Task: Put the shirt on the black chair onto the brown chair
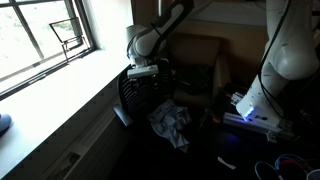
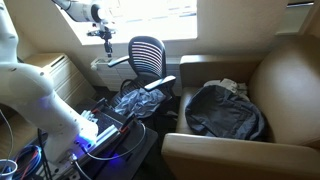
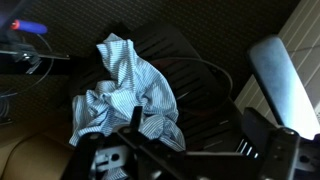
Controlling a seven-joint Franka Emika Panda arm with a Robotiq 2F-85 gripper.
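The crumpled blue-and-white striped shirt [image 1: 170, 122] lies on the seat of the black office chair [image 1: 137, 92]. Both also show in an exterior view, shirt [image 2: 140, 100] and black chair [image 2: 148, 52]. The brown armchair [image 2: 290, 80] stands beside it and also shows in an exterior view [image 1: 203, 55]. My gripper [image 1: 146, 68] hangs above the black chair's backrest, clear of the shirt; it also shows in an exterior view [image 2: 101, 36]. In the wrist view the gripper [image 3: 200, 140] is open and empty, with the shirt [image 3: 125, 95] to the left of the fingers on the dark seat [image 3: 195, 75].
A black backpack [image 2: 225, 112] fills most of the brown chair's seat. A second white robot arm with a blue-lit base and cables [image 2: 100, 128] sits by the black chair. The chair's grey armrest [image 3: 282, 82] is at the right of the wrist view. A window and sill [image 1: 45, 50] run along one side.
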